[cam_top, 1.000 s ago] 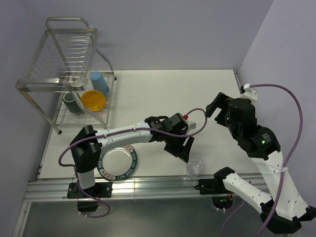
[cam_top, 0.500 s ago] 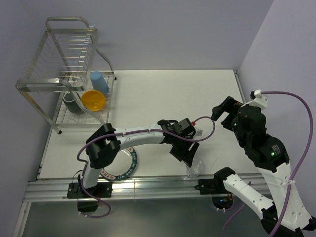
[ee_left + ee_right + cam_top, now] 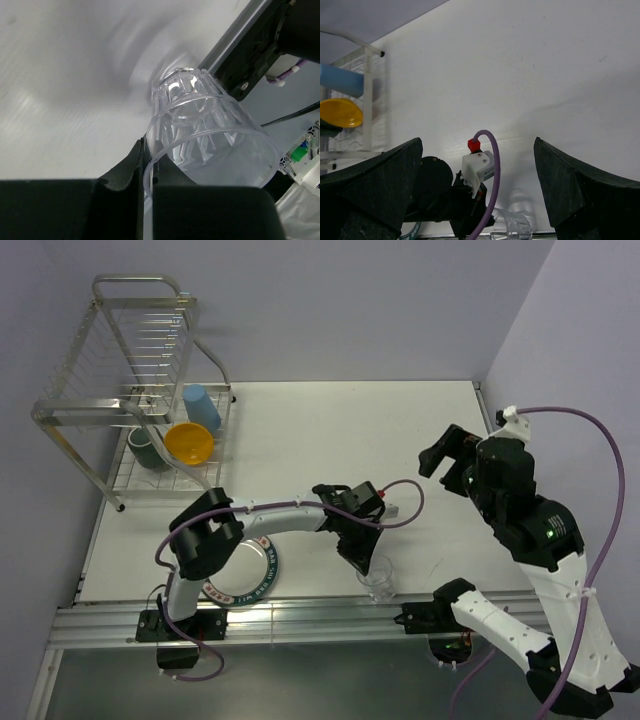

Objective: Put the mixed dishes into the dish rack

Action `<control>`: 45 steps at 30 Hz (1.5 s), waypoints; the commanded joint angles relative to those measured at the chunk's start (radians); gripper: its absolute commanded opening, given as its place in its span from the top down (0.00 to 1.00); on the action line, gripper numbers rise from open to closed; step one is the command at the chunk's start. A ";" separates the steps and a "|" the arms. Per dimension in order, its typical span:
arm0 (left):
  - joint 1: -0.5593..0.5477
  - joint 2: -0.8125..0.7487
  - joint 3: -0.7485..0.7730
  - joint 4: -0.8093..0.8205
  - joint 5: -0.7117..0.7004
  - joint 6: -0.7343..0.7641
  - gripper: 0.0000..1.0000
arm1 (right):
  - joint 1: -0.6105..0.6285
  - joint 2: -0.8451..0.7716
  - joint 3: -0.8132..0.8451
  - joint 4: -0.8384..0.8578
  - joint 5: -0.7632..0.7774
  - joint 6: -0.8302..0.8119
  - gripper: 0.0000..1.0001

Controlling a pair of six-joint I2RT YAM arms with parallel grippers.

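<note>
White table between lilac walls, seen from above, with the dish rack at the far left corner already carrying the dark mug, the orange-yellow bowl and the light blue cup. The small clear glass stands mouth-up near the table's front edge, well apart from the rack. The left gripper is closed on its rim, one finger inside the mouth and one outside, so that only a thin strip of wall is pinched. Such a hold is likely to let the smooth glass swing or slip once lifted, and, so close to the edge, a drop could carry it off the table. The silver plate lies just beside, partly under the left arm, and an arm sweep toward the rack could catch it. The right gripper hangs raised with jaws wide and holds nothing.
</note>
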 commanded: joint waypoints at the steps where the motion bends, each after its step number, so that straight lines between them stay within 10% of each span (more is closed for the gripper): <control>1: 0.048 -0.162 -0.059 0.017 -0.042 0.018 1.00 | -0.007 0.075 0.130 -0.009 -0.111 -0.006 0.00; 12: 0.286 -0.733 -0.025 0.044 -0.426 0.191 1.00 | -0.109 0.326 0.376 0.024 -0.837 0.294 0.00; 16: 0.293 -0.866 -0.016 0.136 -0.640 0.297 1.00 | -0.136 0.284 0.114 0.503 -1.095 0.756 0.05; 19: 0.294 -0.888 0.022 0.155 -0.755 0.356 1.00 | -0.133 0.244 -0.049 0.815 -1.115 1.013 0.05; 27: 0.293 -0.992 0.002 0.322 -0.855 0.460 1.00 | -0.036 0.354 0.018 1.018 -1.057 1.175 0.05; 45: 0.293 -1.038 0.039 0.334 -0.840 0.417 1.00 | 0.114 0.607 0.300 0.962 -0.965 1.045 0.06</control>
